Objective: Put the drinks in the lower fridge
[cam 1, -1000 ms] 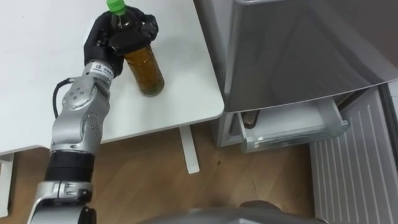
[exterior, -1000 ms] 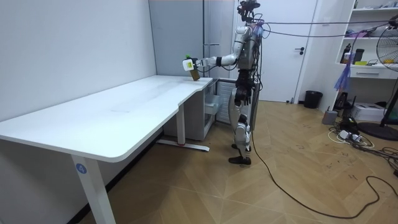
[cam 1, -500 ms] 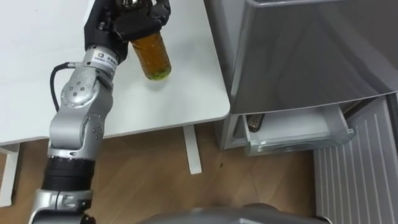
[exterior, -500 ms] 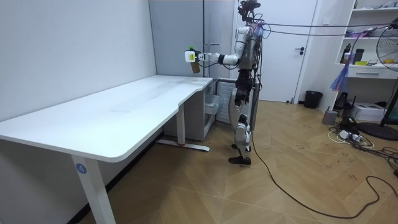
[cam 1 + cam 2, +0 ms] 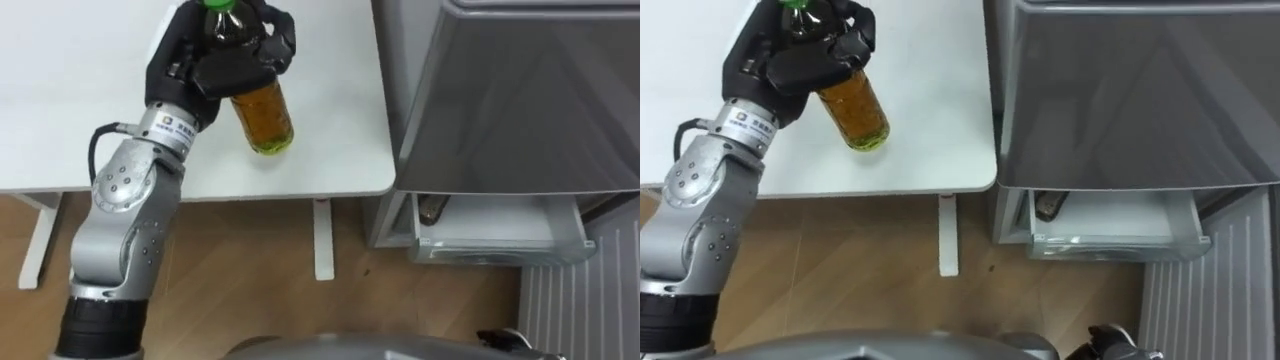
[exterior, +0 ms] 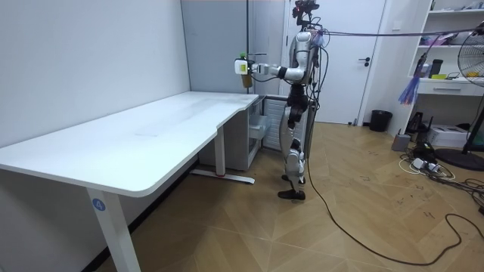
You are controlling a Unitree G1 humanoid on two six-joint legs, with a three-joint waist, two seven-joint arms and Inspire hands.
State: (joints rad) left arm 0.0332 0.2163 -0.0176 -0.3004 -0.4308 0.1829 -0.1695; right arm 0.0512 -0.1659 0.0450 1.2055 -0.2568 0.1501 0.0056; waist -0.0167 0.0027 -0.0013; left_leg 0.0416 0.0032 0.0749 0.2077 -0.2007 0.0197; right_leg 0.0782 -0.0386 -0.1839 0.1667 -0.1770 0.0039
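A clear bottle of brown tea (image 5: 262, 115) with a green cap is held up in the air over the white table's (image 5: 80, 120) right end. My left hand (image 5: 215, 65) is shut on its upper half, and the bottle leans slightly. In the room view I stand beside the table's far end with the left arm stretched out level, holding the bottle (image 6: 243, 66) at chest height. To the right stands the grey fridge (image 5: 540, 100). Its lower drawer (image 5: 500, 240) is pulled open, and a dark bottle (image 5: 432, 207) lies inside. My right hand (image 5: 1115, 342) shows at the bottom edge.
The table's rounded corner (image 5: 375, 180) lies close to the fridge's left side, with a white table leg (image 5: 322, 240) on the wooden floor below. A ribbed white panel (image 5: 585, 310) lies to the right of the drawer.
My left hand has lifted the tea bottle off the table and carried it higher and toward the fridge. The eye view has shifted with my turn.
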